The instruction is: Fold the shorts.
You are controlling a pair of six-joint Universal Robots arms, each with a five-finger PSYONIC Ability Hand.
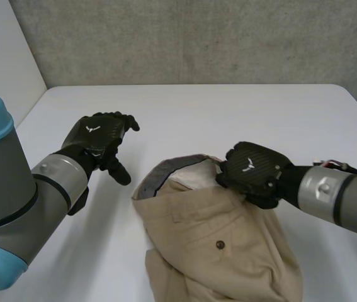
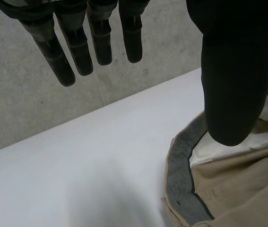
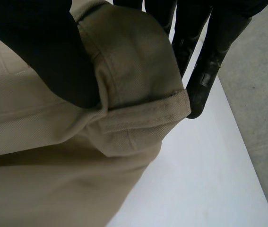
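Right hand (image 1: 252, 171) clamps the khaki shorts (image 1: 216, 245) at the waistband (thumb pressed on cloth), centre-right of frame. Left hand (image 1: 96, 139) released, empty, above the counter (image 1: 228, 113) at mid-left.

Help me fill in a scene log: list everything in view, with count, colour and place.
shorts: one, tan with a grey waistband lining, on the near part of the table, waistband raised.
table: one, white, under everything.
wall: one, grey, behind the table.
left arm and right arm: two, grey, the left with light-blue caps, coming in from either side.
left hand: one, black, open, above bare table beside the waistband.
right hand: one, black, pinching the waistband edge between thumb and fingers.
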